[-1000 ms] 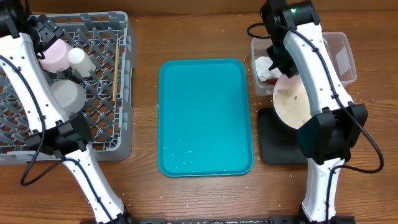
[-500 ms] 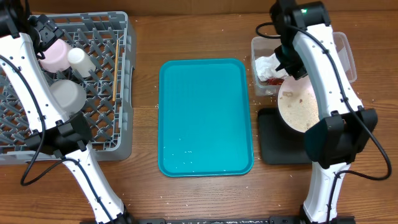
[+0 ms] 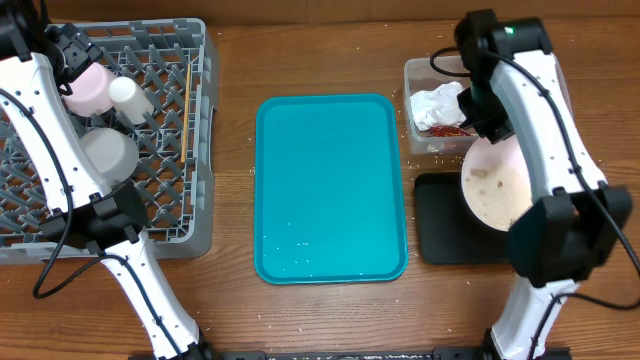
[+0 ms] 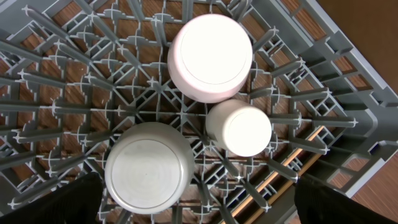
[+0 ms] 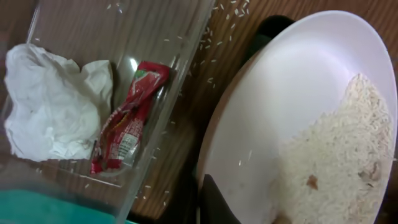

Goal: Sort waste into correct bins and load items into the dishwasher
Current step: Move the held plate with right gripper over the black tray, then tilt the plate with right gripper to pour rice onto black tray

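My right gripper (image 3: 485, 135) is shut on the upper rim of the large white plate (image 3: 495, 190), which hangs tilted over the black tray (image 3: 440, 235). In the right wrist view, one dark finger (image 5: 221, 202) lies on the plate (image 5: 298, 81), beside a spread of rice (image 5: 339, 155). The clear tub (image 3: 550, 85) holds the white napkin (image 3: 437, 104) and red wrapper (image 3: 452, 130). My left gripper (image 4: 199, 211) hangs wide open above the grey dish rack (image 3: 190, 200). The rack holds the pinkish bowl (image 4: 210, 57), white cup (image 4: 239, 128), grey bowl (image 4: 149, 168) and chopsticks (image 3: 186, 100).
A large teal tray (image 3: 330, 190) lies in the middle of the wooden table, with nothing on it. Loose rice grains (image 5: 217, 37) are scattered on the wood between the tub and the black tray.
The right arm has carried the plate to the right and a little toward the front, uncovering the napkin and wrapper in the tub. The left arm has not moved.
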`<state>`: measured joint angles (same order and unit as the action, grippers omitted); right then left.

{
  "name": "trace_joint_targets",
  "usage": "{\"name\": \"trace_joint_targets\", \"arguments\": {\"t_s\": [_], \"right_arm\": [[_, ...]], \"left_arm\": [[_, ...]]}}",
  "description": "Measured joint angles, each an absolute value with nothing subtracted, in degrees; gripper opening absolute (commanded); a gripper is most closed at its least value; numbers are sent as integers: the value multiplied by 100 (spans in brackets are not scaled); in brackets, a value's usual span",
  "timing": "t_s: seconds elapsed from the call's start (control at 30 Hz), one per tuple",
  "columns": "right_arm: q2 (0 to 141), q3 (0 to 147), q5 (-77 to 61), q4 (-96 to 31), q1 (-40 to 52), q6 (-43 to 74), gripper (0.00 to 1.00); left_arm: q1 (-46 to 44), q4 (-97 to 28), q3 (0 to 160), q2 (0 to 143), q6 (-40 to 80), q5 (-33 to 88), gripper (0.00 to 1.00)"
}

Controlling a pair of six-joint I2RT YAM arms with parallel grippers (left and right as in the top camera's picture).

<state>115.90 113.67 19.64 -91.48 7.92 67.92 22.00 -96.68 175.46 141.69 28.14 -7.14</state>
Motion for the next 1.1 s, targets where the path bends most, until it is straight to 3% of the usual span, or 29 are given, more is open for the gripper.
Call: {"name": "trace_joint_targets", "arguments": {"t_s": [0.33, 0.9, 1.1], "right_arm": [[10890, 10254, 1271, -7417, 790, 6219, 3], [10890, 9883, 711, -7258, 628, 6208, 3], [10877, 9883, 71, -7135, 183, 5970, 3]], "left_arm": [[2200, -9668, 17546, 14169, 2814, -711, 100], [2200, -9668, 17546, 14169, 2814, -711, 100], [2200, -9668, 17546, 14169, 2814, -711, 100]]}}
